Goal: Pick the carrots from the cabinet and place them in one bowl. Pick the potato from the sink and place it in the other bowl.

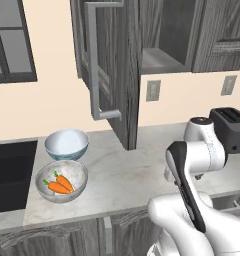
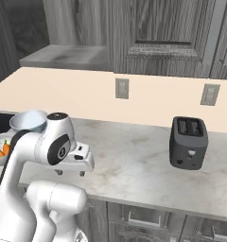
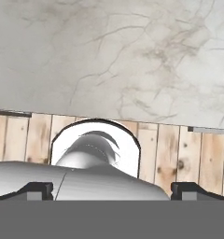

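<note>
so, two carrots [image 1: 58,183] lying in the mottled bowl [image 1: 78,173] on the marble counter [image 1: 127,170], pale blue bowl [image 1: 67,143] touching it at about 12 o'clock. black sink [image 1: 9,172] off at 9 o'clock of the bowls, potato not visible. cabinet [image 1: 114,65] door swung open above. gripper [image 2: 71,172] hanging over the counter edge, fingers spread wide, holding nothing. toaster [image 2: 188,142] way over at 3 o'clock.

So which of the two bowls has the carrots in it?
The mottled grey stone-like bowl nearest the counter's front edge holds both orange carrots; the smooth pale blue bowl behind it doesn't.
</note>
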{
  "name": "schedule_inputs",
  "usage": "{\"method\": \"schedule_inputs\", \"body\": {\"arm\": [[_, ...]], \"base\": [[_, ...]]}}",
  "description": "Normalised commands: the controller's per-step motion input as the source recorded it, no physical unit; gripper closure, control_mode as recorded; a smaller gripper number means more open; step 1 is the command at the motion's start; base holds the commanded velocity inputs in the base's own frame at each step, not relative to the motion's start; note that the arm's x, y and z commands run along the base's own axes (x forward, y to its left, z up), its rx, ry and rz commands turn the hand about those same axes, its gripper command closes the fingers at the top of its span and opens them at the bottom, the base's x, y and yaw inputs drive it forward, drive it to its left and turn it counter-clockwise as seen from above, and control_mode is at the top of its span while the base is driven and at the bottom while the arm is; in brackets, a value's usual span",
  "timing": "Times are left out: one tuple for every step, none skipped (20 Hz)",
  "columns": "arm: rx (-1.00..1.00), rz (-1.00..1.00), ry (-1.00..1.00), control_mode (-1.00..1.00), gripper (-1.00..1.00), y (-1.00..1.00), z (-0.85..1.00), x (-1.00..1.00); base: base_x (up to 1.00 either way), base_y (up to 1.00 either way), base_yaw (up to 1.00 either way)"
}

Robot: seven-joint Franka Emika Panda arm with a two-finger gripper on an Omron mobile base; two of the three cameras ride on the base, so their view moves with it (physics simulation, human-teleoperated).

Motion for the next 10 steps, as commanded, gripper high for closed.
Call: {"method": "schedule_inputs", "body": {"arm": [[0.00,0.00,0.00,1.00,-1.00,0.00,0.00,0.00],[0.00,0.00,0.00,1.00,-1.00,0.00,0.00,0.00],[0.00,0.00,0.00,1.00,-1.00,0.00,0.00,0.00],[0.00,0.00,0.00,1.00,-1.00,0.00,0.00,0.00],[0.00,0.00,0.00,1.00,-1.00,0.00,0.00,0.00],[0.00,0.00,0.00,1.00,-1.00,0.00,0.00,0.00],[0.00,0.00,0.00,1.00,-1.00,0.00,0.00,0.00],[0.00,0.00,0.00,1.00,-1.00,0.00,0.00,0.00],[0.00,0.00,0.00,1.00,-1.00,0.00,0.00,0.00],[0.00,0.00,0.00,1.00,-1.00,0.00,0.00,0.00]], "base": [[-0.13,-0.06,0.00],[-0.13,-0.05,0.00],[-0.14,-0.04,0.00],[-0.13,-0.04,0.00],[-0.14,-0.06,0.00],[-0.21,-0.06,0.00],[-0.40,-0.01,0.00],[-0.57,0.00,0.00],[-0.75,0.00,0.00],[-0.86,0.00,0.01]]}}
